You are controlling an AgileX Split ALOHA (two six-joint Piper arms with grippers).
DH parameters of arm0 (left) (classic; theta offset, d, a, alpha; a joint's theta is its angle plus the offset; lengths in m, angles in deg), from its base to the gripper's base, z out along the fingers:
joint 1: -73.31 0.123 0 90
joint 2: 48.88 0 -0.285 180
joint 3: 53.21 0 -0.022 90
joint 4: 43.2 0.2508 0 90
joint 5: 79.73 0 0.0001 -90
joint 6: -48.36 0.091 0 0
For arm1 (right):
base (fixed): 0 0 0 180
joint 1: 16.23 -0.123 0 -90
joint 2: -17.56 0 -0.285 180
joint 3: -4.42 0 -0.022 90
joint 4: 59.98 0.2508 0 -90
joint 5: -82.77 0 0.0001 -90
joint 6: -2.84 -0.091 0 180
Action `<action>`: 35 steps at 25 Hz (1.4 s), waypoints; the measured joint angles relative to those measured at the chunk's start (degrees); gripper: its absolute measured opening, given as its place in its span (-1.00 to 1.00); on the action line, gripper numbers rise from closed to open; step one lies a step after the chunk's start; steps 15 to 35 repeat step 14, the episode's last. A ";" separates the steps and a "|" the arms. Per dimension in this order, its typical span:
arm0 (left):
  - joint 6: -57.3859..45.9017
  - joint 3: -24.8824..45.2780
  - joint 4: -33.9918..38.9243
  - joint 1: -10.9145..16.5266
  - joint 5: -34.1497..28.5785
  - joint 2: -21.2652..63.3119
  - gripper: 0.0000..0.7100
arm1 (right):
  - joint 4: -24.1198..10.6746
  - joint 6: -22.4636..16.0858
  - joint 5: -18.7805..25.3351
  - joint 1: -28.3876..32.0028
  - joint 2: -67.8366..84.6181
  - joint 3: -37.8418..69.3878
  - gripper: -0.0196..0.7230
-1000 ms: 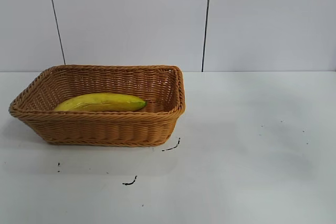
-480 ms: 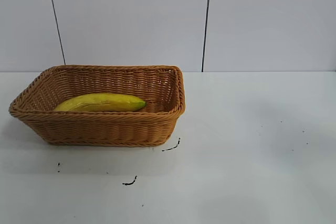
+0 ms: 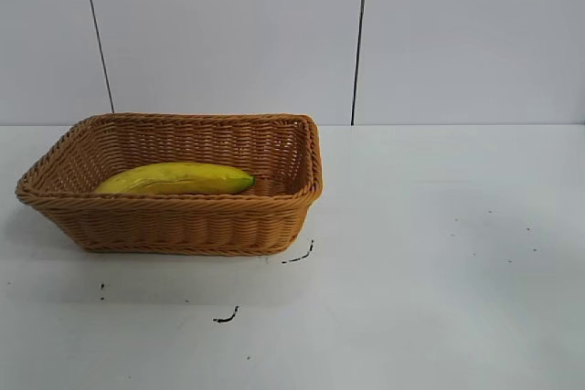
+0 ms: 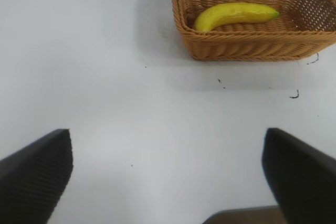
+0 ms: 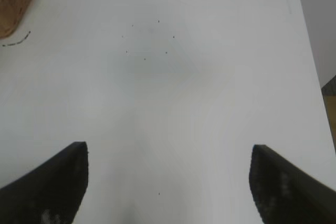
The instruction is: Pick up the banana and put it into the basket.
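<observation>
The banana (image 3: 175, 178) lies inside the basket (image 3: 174, 221) on the table (image 3: 430, 253), while the left gripper (image 4: 167, 174) and right gripper (image 5: 168, 182) both hang well back over bare tabletop, jaws spread wide, holding nothing.

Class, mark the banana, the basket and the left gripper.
banana (image 3: 174, 178), exterior view, middle of its yellow body.
basket (image 3: 183, 223), exterior view, near woven wall.
left gripper (image 4: 167, 169), left wrist view, midway between its open fingertips.

No legible text (anywhere)
</observation>
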 joint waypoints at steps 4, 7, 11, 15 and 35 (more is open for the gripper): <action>0.00 0.00 0.00 0.00 0.00 0.00 0.96 | -0.06 -0.31 0.05 0.00 0.00 0.00 0.68; 0.00 0.00 0.00 0.00 0.00 0.00 0.96 | -0.06 -0.36 0.05 0.00 0.00 0.00 0.68; 0.00 0.00 0.00 0.00 0.00 0.00 0.96 | -0.11 -0.36 0.05 0.00 0.00 0.00 0.68; 0.00 0.00 0.00 0.00 0.00 0.00 0.96 | -0.11 -0.36 0.05 0.00 0.00 0.00 0.68; 0.00 0.00 0.00 0.00 0.00 0.00 0.96 | -0.11 -0.36 0.05 0.00 0.00 0.00 0.68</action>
